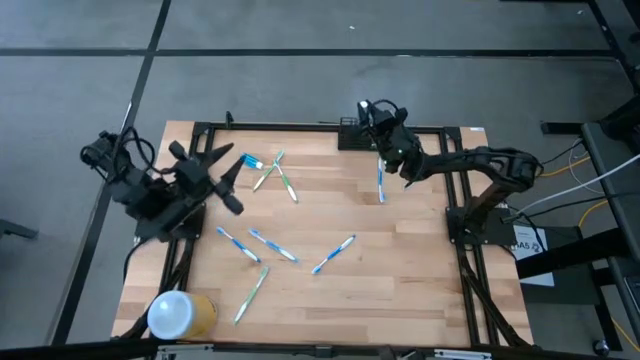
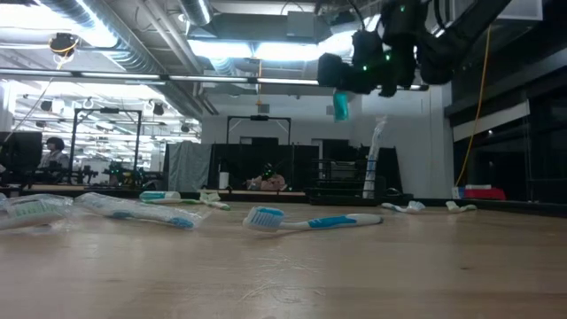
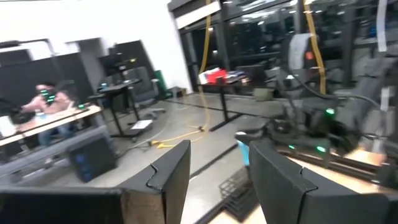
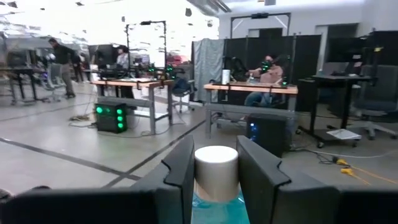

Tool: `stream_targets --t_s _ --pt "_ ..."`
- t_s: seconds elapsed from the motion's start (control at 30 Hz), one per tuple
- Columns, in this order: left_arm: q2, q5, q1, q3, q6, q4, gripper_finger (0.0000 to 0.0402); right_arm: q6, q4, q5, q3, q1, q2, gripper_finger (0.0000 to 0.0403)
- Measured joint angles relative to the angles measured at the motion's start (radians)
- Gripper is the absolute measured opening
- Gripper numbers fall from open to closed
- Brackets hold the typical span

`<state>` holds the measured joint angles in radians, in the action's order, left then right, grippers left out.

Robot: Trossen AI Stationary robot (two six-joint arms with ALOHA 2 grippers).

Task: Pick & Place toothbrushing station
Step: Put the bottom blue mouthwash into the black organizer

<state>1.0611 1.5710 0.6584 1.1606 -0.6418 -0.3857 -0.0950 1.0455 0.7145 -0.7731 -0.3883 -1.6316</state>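
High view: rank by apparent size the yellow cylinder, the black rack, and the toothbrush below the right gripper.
1. Yellow cylinder, white-topped, at the table's near-left corner: largest.
2. Black rack at the far edge, partly hidden by the right arm.
3. Toothbrush below the right gripper: thinnest, though about as long as the rack is wide.

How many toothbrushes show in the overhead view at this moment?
7 toothbrushes. Two cross at the far left; four lie scattered mid-table; one lies below the right gripper. Others may hide under the arms.
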Motion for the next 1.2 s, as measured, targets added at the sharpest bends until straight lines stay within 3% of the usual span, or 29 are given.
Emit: stream_targets --t_s 0.33,0.47,0.7,1.2 --pt "0.001 0.000 -0.088 0.000 0.019 0.048 0.0159 -0.020 0.082 0.036 -0.069 -0.042 -0.166 0.0093" --pt "0.001 0.000 -0.099 0.000 0.018 0.049 0.0159 -0.012 0.093 0.153 -0.093 -0.053 -0.208 0.0093" --pt "0.001 0.000 -0.100 0.000 0.018 0.051 0.0159 0.111 0.096 0.240 -0.093 -0.073 -0.230 0.0093" --pt "0.002 0.000 -0.094 0.000 0.038 0.054 0.0159 0.228 0.021 0.184 -0.094 -0.107 -0.231 0.0093"
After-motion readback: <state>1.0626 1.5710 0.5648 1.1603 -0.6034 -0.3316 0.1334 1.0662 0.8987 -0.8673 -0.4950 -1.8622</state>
